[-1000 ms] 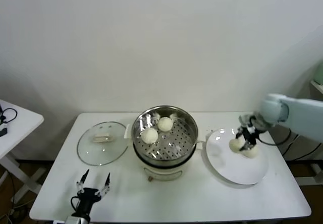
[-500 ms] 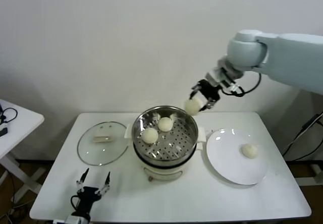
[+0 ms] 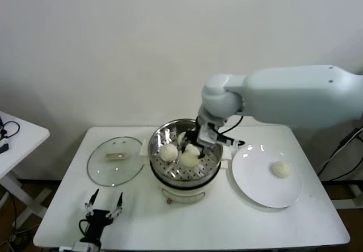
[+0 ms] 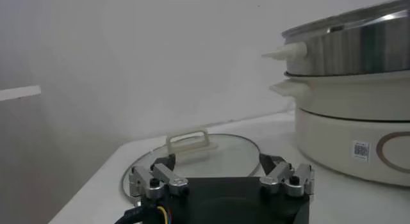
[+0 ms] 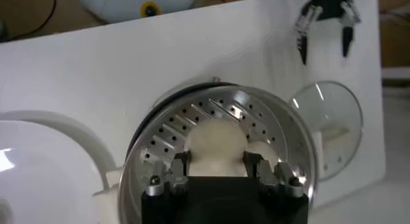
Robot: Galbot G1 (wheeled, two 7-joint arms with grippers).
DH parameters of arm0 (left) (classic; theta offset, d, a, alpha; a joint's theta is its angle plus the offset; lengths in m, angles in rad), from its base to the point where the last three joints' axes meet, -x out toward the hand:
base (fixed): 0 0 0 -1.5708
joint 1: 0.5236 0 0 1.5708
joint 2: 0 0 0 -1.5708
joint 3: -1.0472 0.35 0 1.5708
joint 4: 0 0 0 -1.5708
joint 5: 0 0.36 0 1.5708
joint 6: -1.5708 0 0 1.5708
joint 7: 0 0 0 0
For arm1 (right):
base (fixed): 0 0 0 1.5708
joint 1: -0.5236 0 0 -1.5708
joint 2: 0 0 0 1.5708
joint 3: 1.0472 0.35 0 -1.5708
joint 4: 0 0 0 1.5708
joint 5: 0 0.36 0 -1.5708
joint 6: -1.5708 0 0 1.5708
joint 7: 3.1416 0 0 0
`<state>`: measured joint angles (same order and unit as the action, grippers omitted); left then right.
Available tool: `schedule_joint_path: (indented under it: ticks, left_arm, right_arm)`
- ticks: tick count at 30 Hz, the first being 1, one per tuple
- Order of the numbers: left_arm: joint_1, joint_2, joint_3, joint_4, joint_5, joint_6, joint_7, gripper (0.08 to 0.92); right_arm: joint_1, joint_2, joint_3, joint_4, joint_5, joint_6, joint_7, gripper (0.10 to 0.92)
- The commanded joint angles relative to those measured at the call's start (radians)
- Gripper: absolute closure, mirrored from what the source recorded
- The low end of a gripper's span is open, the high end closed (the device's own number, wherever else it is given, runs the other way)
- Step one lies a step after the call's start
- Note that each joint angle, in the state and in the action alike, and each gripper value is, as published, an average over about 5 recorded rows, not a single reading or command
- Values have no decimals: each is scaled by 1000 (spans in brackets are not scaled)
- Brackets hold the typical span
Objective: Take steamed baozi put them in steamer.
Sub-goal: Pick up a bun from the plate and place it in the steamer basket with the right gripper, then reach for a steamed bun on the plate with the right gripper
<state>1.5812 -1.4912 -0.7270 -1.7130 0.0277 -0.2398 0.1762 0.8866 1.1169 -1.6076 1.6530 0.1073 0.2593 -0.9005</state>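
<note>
A: So why is the right hand (image 3: 193,148) reaching down inside the steamer (image 3: 211,154)?

B: It is gripping 1 baozi (image 5: 215,153) between its 2 fingers, and the bun is sitting low over the perforated floor, toward the steamer's front. I judge it is being lowered onto a free patch so it does not crush the others.

A: Others?

B: At least 1 more bun (image 3: 168,152) is lying in the steamer, just beside the held one on the side nearer the glass lid (image 3: 113,160). Another may be hiding behind the hand; I cannot tell.

A: And what is left outside?

B: 1 bun (image 3: 281,169) is waiting on the white plate (image 3: 255,187), on the far side of the steamer from the lid, well apart from the hand.

A: The left hand (image 3: 103,207)?

B: Parked with fingers spread wide, empty, at the worktop's (image 3: 215,223) front edge, on the lid's side of the steamer.
</note>
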Motion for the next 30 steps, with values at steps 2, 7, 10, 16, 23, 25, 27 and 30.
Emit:
schedule_joint_path:
  ticks: [2,7,10,16,23,25,27,30]
  left_arm:
    - [-3,1,-1,12,-2,-2,-1,177]
    - [-3,3,-1,15,0,-6,-1,177]
    - [-3,5,-1,17,1,-7,-1,177]
    - [-2,4,1,15,1,-7,-1,177]
    - [-3,7,-1,11,1,-5,-1,177]
    - [-5,7,-1,10,1,-3,0,177]
    - [-4,8,0,7,1,-2,0,177]
    - [-2,10,1,5,2,-1,0,177]
  right_arm:
    - [-143,87,18,-59,-224,76,32,451]
    - [-166,103,19,-92,-230,82,31,448]
    - [-173,113,19,-102,-225,82,29,448]
    - [-166,128,18,-126,-184,89,22,440]
    - [-33,89,-16,-179,-10,106,-15,286]
    - [25,48,-43,-210,78,96,-49,239]
    - [93,2,-93,-250,179,72,-97,216]
    - [199,-81,-230,-315,358,-20,-150,204]
